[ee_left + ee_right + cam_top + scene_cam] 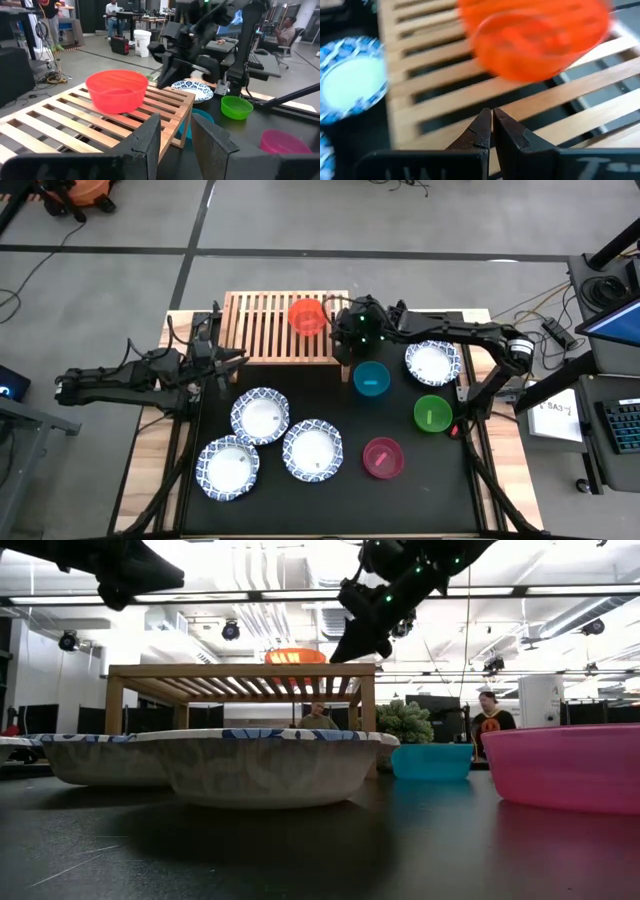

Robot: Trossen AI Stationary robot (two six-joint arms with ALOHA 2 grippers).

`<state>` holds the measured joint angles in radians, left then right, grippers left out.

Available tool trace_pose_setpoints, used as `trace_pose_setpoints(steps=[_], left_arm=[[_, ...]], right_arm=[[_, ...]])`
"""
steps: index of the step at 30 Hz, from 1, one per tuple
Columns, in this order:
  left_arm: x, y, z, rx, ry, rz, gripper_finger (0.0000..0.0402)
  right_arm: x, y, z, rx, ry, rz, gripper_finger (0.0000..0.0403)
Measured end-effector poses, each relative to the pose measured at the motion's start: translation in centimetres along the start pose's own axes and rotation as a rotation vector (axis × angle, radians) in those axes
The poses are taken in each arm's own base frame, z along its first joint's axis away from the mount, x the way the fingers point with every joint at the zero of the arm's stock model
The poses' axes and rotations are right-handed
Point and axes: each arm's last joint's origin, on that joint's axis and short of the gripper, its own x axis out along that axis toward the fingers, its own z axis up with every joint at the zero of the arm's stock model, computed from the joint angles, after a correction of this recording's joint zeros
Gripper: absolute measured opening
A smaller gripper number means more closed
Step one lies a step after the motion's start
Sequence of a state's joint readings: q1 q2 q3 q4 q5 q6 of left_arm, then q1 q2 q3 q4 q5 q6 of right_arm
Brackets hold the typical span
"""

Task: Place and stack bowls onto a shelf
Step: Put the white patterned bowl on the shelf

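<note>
The red bowl stands upright on the slatted top of the wooden shelf, near its right end. My right gripper is shut and hovers just to the right of that bowl, above the slats and apart from it. My left gripper is open and waits by the shelf's front left, holding nothing. Three white blue-rimmed bowls sit on the black mat in front of the shelf and another at the right. The blue, green and magenta bowls rest on the mat.
The shelf's left and middle slats carry nothing. A small green plant stands behind the blue bowl. People sit in the room beyond the table. The mat's near right corner is bare.
</note>
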<state>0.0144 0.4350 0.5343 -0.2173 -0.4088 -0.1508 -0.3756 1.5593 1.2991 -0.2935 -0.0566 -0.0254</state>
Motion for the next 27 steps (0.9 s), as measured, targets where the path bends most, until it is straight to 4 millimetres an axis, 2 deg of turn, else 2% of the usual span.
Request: trace_pose_setpoints(steps=[4,10,14,18,21,23,27], left_arm=[[0.1,0.0,-0.1,-0.050,0.008,0.001,0.0091],[0.8,-0.3,-0.4,-0.142,0.043,-0.005,0.0091],[1.6,-0.8,-0.9,-0.204,0.106,-0.062,0.0091],[2.6,-1.6,-1.5,-0.302,0.201,-0.151,0.0091],[3.3,-2.2,-1.8,-0.445,0.315,-0.231,0.0091],[3.8,-2.5,-2.3,-0.596,0.440,-0.190,0.0091],[3.6,-3.4,-4.8,-0.810,0.889,-0.021,0.0084]], right_arm=[[-0.7,2.0,-0.4,-0.050,0.031,0.040,0.0008],[-2.1,5.1,-1.6,-0.144,-0.049,0.116,0.0008],[-3.8,6.1,-2.8,-0.188,-0.183,0.149,0.0008],[-5.5,6.4,-5.0,-0.239,-0.269,0.159,0.0008],[-7.0,6.3,-6.1,-0.273,-0.331,0.179,0.0009],[-7.9,6.2,-6.7,-0.273,-0.366,0.179,0.0009],[-9.6,6.0,-6.7,-0.274,-0.421,0.175,0.0009]])
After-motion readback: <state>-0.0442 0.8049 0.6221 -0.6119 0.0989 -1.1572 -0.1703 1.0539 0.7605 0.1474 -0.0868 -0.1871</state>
